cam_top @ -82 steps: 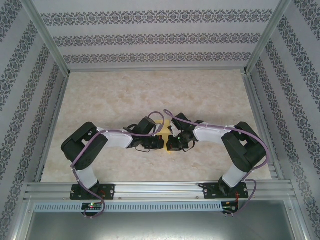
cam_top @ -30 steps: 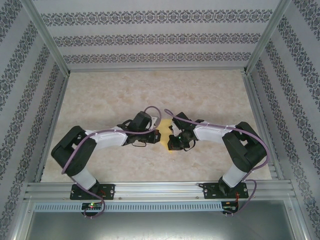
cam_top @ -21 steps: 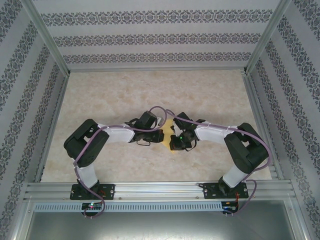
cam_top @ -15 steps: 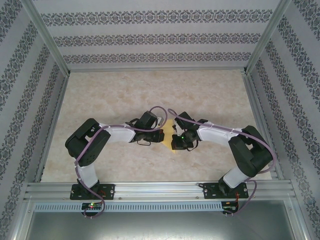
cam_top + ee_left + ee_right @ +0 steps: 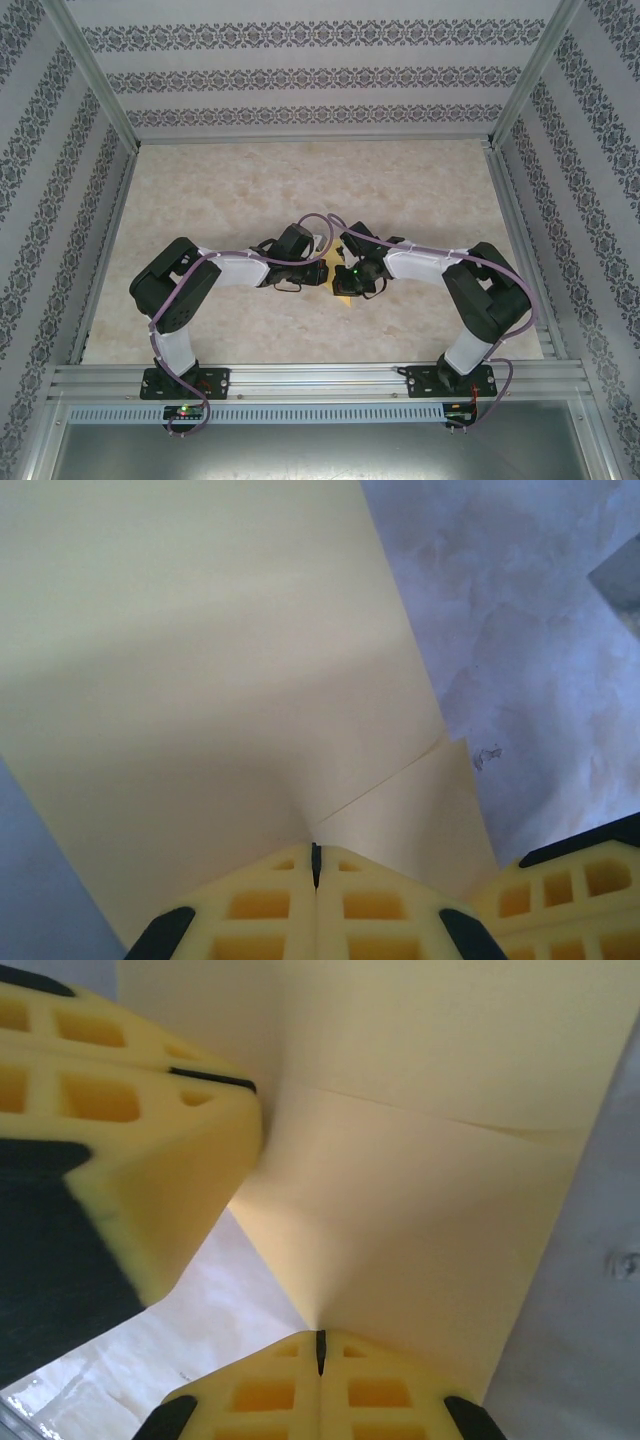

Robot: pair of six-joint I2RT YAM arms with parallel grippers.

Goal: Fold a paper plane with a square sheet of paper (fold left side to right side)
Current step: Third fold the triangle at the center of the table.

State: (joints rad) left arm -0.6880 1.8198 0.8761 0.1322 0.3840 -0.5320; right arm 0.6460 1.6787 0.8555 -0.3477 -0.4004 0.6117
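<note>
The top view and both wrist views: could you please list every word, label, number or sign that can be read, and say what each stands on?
No readable text anywhere.
square sheet of paper: plain yellow, unmarked.
left claw and right claw: blank yellow pads.
walls: ornamental pattern, no letters.
table: one small dark speck, too small to read as a sign.

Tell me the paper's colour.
The square sheet of paper is plain pale yellow, clearest in the left wrist view.
</note>
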